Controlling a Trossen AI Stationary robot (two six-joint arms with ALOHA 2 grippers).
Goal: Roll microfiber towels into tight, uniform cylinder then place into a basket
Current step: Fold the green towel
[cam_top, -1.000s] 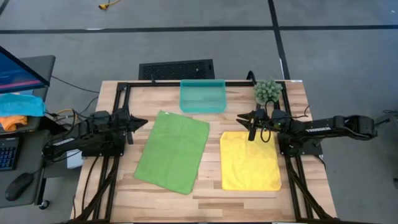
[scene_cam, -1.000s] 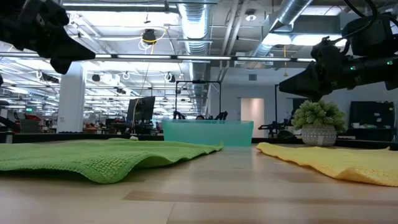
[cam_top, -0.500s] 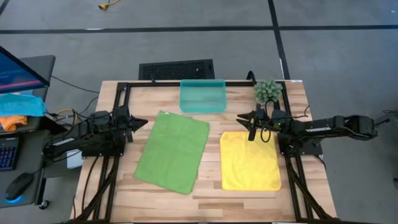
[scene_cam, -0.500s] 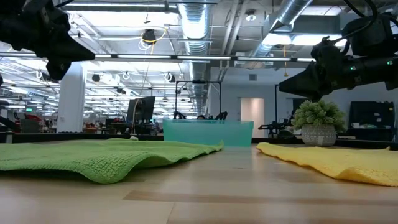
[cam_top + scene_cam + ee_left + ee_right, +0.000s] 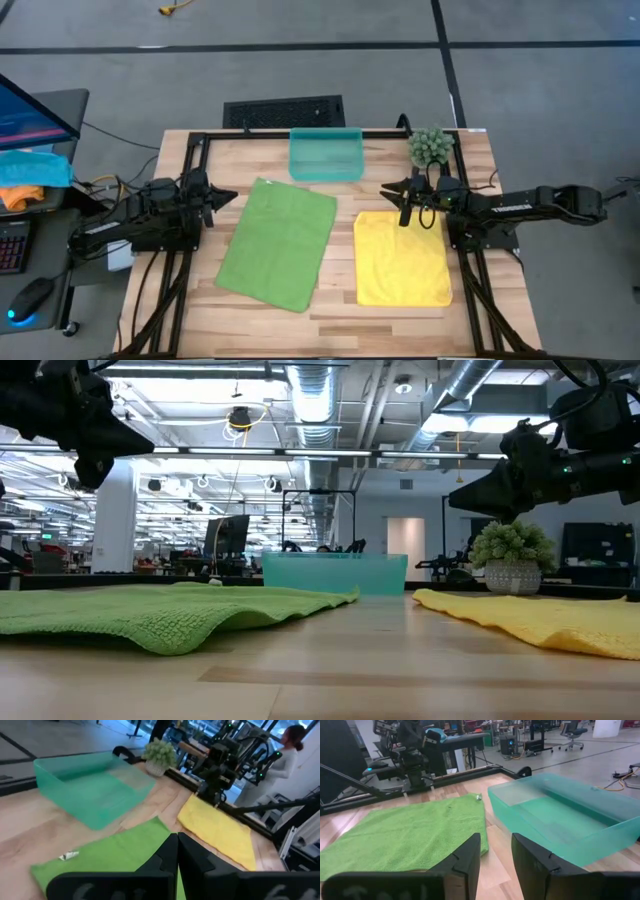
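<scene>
Both towels lie flat, unrolled. Left gripper clenched, empty; right gripper parted, empty above yellow towel. Risk: snagging one layer, loose roll

Light is even and bright across the overhead view, with only faint, soft shadows under both arms on the pale wooden table. The green towel and yellow towel look saturated and show no glare.

In the table-level view, the light comes from long ceiling strip lights, which burn out to white; both arms read as dark silhouettes against them. The nearest stretch of tabletop is soft and out of focus.

The left wrist view is the blurriest, with smeared edges on the teal basket and a hazy background. The right wrist view is sharper, with a mild sheen on the basket's rim.
</scene>
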